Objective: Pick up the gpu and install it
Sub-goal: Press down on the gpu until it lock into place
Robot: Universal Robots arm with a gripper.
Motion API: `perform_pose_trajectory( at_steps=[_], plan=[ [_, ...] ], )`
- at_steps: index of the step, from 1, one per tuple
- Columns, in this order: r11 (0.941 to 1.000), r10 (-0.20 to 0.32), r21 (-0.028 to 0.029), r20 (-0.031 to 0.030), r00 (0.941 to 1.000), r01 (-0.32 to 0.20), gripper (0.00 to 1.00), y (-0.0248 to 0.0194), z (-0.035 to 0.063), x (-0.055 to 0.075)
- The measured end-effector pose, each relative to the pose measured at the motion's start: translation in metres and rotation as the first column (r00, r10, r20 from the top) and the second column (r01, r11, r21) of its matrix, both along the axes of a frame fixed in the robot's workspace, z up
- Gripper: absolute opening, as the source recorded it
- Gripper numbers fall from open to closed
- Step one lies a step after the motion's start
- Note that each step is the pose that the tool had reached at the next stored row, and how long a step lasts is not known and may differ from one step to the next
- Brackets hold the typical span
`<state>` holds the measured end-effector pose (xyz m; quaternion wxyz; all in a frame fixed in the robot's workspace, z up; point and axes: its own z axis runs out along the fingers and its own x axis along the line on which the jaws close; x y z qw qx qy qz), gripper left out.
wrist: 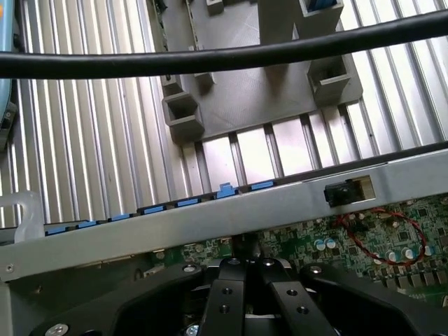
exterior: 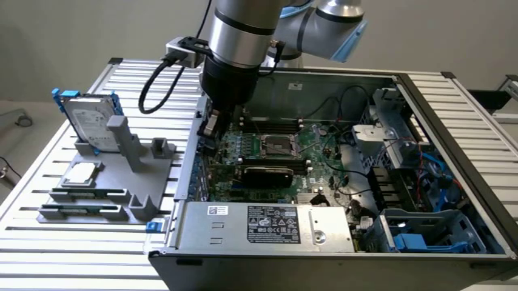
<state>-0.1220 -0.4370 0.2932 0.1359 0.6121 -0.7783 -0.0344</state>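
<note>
The tool (exterior: 212, 134) hangs inside the open computer case (exterior: 453, 121), near its wall on the exterior view's left, its fingers (wrist: 231, 294) pressed together and holding nothing. The card (exterior: 267, 176) sits seated on the green board (exterior: 324, 157), black cover up, apart from the tool. The gray stand (exterior: 121, 176) rests on the slatted surface (exterior: 48, 242) beside the case.

Computer case (exterior: 453, 182) lying open across centre and right of frame on the bench (exterior: 48, 242). Parts holder (exterior: 105, 182) left of case, hard drive (exterior: 87, 121) upright at its rear, chip (exterior: 79, 174) flat in front. Card (exterior: 267, 176) seated mid-board inside case. Hand (exterior: 208, 130) down just inside case's left wall.
</note>
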Motion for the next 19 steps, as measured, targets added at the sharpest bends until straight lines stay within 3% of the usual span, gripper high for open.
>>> perform_pose_trajectory(
  at_steps=[5,6,9,19],
  plan=[
    [0.9997,-0.01,-0.0232,0.0002,1.0,0.01,0.11,0.0,-0.0024,0.0],
    [0.9996,-0.012,-0.0257,0.0002,0.9999,0.012,0.11,0.0,-0.0024,0.0],
    [0.9995,-0.014,-0.0293,0.0005,0.9999,0.014,0.11,0.0001,-0.0027,0.001],
    [0.9994,-0.014,-0.0308,0.0006,0.9999,0.014,0.11,0.0001,0.0013,0.017]
  ],
)
